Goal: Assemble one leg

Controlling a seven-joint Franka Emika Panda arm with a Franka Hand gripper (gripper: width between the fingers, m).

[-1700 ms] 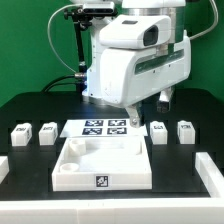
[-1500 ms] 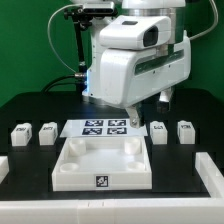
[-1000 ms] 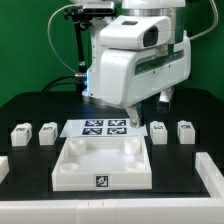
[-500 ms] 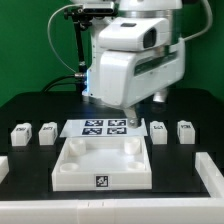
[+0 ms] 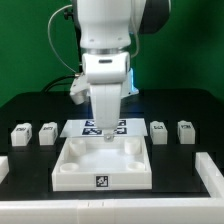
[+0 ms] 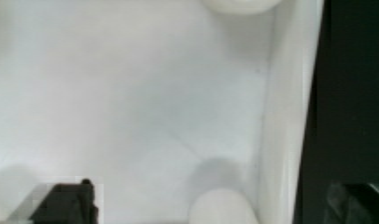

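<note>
Four small white legs stand in a row on the black table: two at the exterior view's left and two at its right. The large white plate with round corner sockets lies in front of them. My gripper points straight down over the plate's far middle part. It is open and empty. In the wrist view the plate's white surface fills most of the picture, with my dark fingertips far apart, the left over it and the right over the black table, and my gripper holding nothing.
The marker board lies behind the plate, partly hidden by my hand. White rails sit at the table's near left and near right. Cables hang behind the arm.
The arm has turned and swung toward the exterior view's left, and the hand has come down over the plate's far side. The legs and plate have not moved.
</note>
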